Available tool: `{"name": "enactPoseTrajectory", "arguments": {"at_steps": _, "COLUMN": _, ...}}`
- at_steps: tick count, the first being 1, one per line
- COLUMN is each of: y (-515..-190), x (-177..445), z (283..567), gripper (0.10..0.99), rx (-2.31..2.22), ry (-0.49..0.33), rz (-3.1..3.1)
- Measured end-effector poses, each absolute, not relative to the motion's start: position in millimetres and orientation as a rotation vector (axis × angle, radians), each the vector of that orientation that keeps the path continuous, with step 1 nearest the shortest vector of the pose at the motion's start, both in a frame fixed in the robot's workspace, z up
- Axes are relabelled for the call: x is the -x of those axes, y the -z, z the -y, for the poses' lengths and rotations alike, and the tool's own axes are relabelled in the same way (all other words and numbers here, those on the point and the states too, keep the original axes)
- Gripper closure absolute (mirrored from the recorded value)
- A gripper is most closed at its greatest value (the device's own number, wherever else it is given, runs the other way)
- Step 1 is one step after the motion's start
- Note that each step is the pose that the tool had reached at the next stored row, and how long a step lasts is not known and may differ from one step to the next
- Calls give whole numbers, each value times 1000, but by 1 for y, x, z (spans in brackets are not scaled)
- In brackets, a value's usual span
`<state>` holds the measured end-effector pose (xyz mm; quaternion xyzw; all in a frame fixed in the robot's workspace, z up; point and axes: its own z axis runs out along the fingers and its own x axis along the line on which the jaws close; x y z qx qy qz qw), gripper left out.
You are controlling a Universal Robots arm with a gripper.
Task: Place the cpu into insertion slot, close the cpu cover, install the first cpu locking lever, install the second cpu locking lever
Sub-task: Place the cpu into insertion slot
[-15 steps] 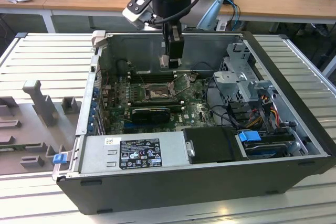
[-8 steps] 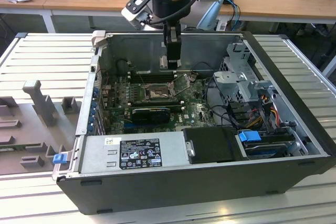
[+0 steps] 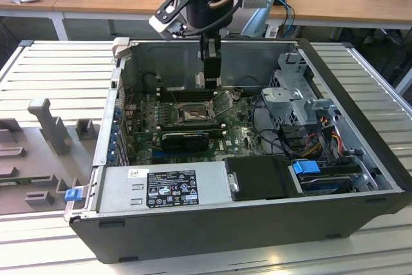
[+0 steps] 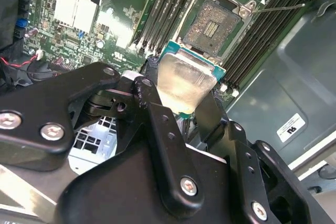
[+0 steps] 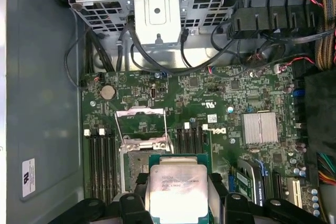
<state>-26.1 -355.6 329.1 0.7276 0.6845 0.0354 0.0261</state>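
The arm reaches straight down into an open computer case (image 3: 360,159) lying on a slatted metal table (image 3: 51,69). Its gripper (image 3: 210,82) hangs over the far part of the green motherboard (image 3: 241,134). In both wrist views the black fingers (image 4: 149,95) are clamped on opposite edges of the cpu (image 5: 176,190). The chip's pale metal top faces the cameras, and in the second wrist view it looks tilted. It is carried in the air close to the insertion slot (image 4: 212,22), not seated in it. The slot's dark contact field lies bare inside its silvery rim. In the first wrist view the cpu cover (image 5: 140,121) stands swung up off the slot, a thin silvery frame with the board showing through its cut-out. Long black memory slots (image 4: 168,3) run along both sides of the slot. In the exterior view, a long black expansion card (image 3: 187,138) sits on the near side of the slot. A grey power supply (image 3: 161,185) lies along the case's near wall, with a metal drive cage (image 3: 296,94) to the exterior view's right.
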Motion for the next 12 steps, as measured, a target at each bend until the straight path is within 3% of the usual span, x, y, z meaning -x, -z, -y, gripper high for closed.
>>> {"name": "enactPoseTrajectory", "arguments": {"at_steps": 12, "y": -309, "x": 27, "z": 356, "gripper": 557, "rx": -2231, "ry": -111, "rz": -2134}}
